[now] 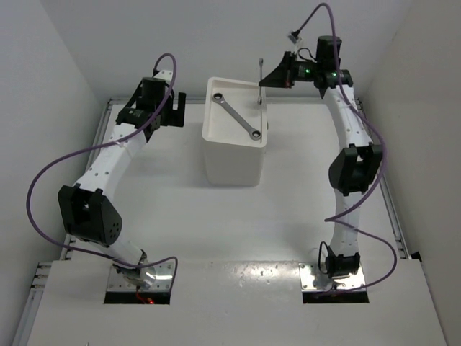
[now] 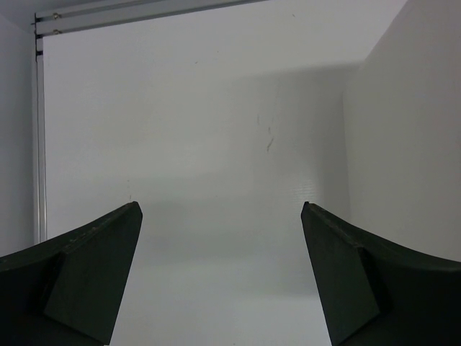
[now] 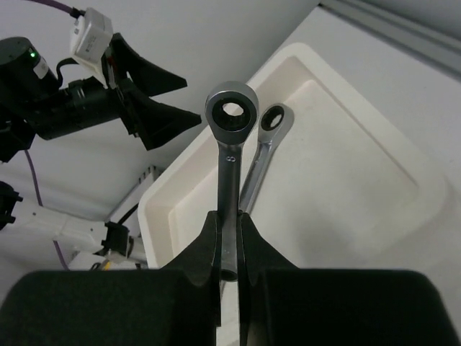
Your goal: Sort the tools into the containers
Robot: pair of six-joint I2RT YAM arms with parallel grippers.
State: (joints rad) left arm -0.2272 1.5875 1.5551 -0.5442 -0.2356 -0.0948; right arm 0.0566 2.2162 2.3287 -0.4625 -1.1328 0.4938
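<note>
A robot lab's test cell: bare white walls (image 1: 65, 58) box in the desk (image 1: 216, 231), a metal rail (image 2: 39, 130) runs left of the left jaws, and purple cables (image 1: 30, 194) trail from bolted arms (image 1: 108, 155).

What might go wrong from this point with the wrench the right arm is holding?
The right claw pinches the held wrench only at its tail end, so it may swing or slip. It is near the far rim of the top tray; released there, it might bounce off outside.
</note>
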